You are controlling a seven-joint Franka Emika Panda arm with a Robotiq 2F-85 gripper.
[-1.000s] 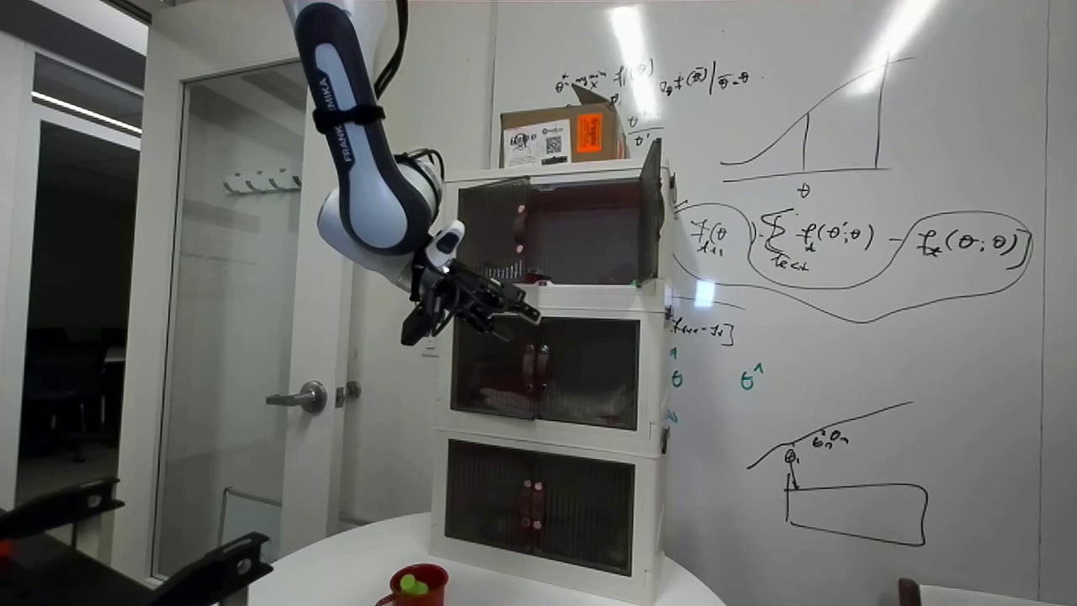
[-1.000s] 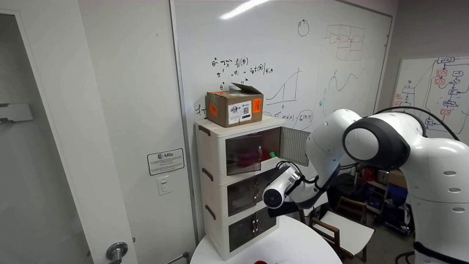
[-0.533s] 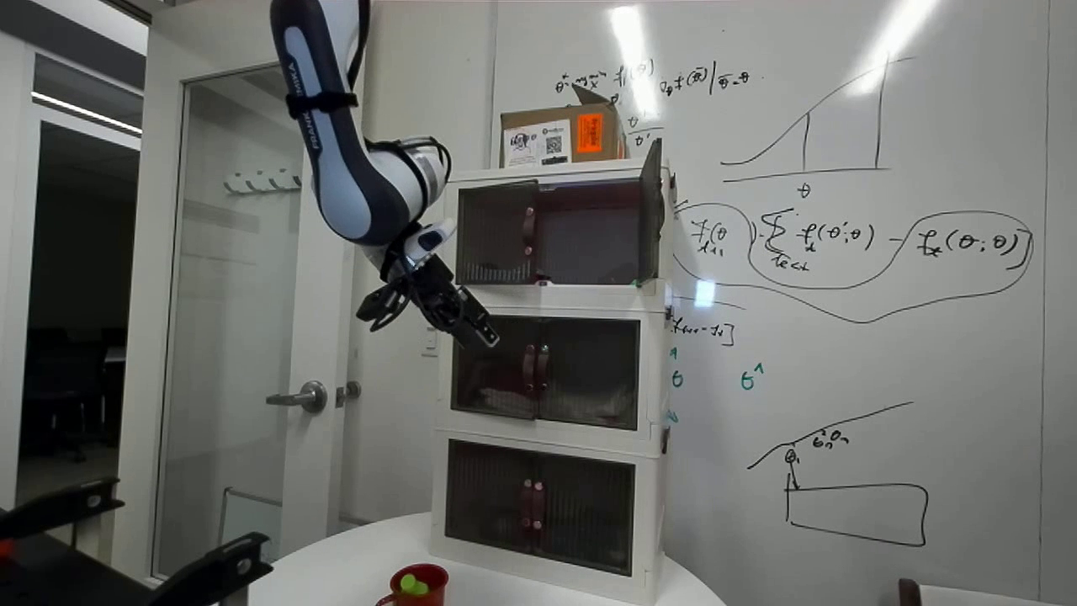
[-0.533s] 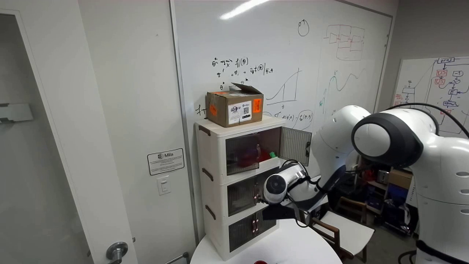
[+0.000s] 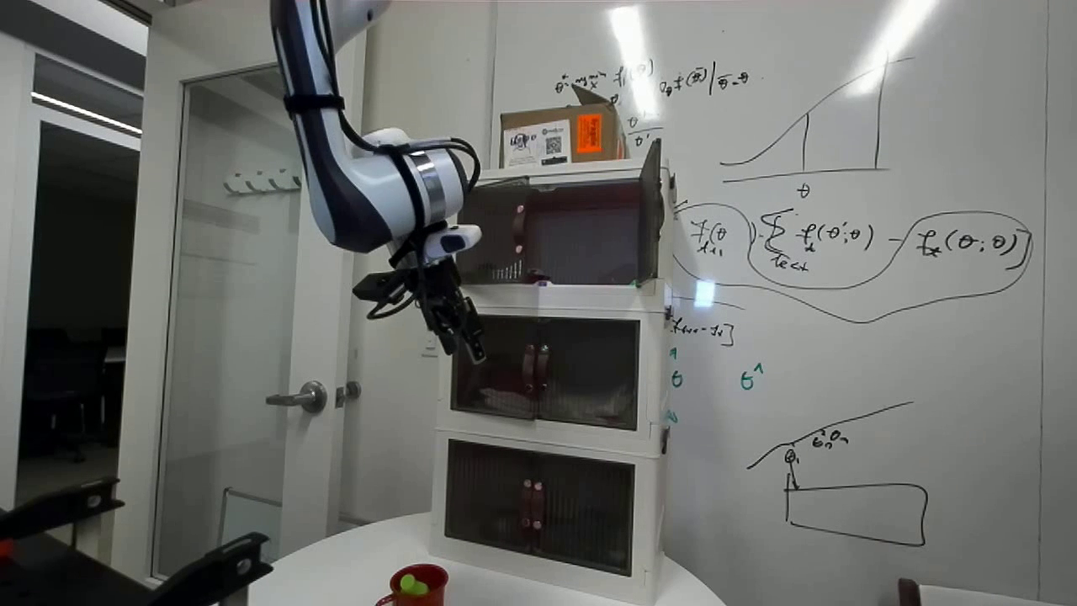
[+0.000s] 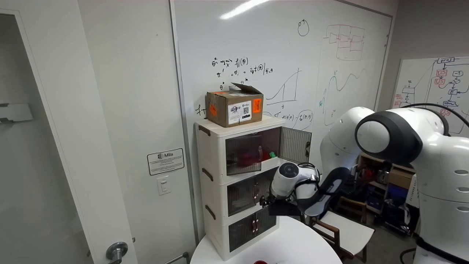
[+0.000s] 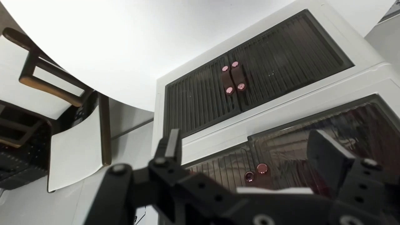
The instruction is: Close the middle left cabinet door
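The middle left cabinet door (image 5: 505,379) is a tinted pane with a dark red handle, in the middle compartment of the white cabinet (image 5: 551,435). It also shows in an exterior view (image 6: 240,200). In the wrist view, where the cabinet appears upside down, this door (image 7: 290,150) stands slightly proud of its neighbour, a little ajar. My gripper (image 5: 464,352) is in front of the door's upper left part, fingers pointing down; whether it touches cannot be told. In the wrist view the gripper (image 7: 247,139) is open, its fingers wide apart, with nothing between them.
Above, the top left door (image 5: 488,231) is ajar and the top right door (image 5: 650,210) stands wide open. The bottom doors (image 5: 538,505) are shut. A cardboard box (image 5: 559,135) sits on top. A red cup (image 5: 429,583) stands on the round white table (image 5: 353,555).
My gripper has moved down and to the left, its fingers turning from pointing right to pointing down. The top left door has swung slightly and back. The middle left door looks unmoved.
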